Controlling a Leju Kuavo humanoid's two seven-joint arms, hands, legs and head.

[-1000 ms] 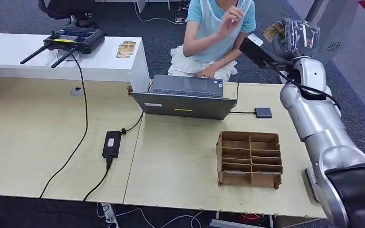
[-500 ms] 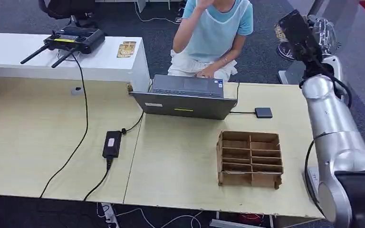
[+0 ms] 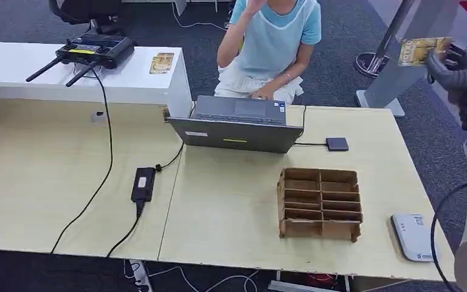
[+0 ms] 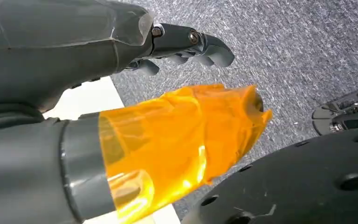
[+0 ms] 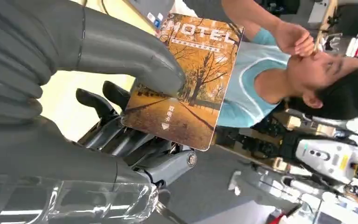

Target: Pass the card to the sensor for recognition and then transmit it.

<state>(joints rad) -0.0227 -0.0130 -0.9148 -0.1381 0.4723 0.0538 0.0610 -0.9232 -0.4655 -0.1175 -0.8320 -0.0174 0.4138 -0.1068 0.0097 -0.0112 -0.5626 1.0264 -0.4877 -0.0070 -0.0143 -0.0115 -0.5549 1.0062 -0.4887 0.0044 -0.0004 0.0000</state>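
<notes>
Up high: right hand [image 3: 462, 67] grips card [image 3: 422, 50] by thumb and fingers.
Sensor [image 3: 415, 236] on table [image 3: 231, 207]; left hand [image 4: 121, 60] apparently holds nothing, fingers loosely curled.

Head cam looks down over the whole surface [image 3: 237, 219]; wrist cams sit super close, right one sharing the card [image 5: 186, 79] with it.

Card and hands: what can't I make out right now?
- Card: head view too small to read its print.
- Part of card's left side: right wrist view, covered by the right hand's thumb.
- Left hand: left wrist view, fingers mostly behind its own grey cover and orange-taped thumb.
</notes>
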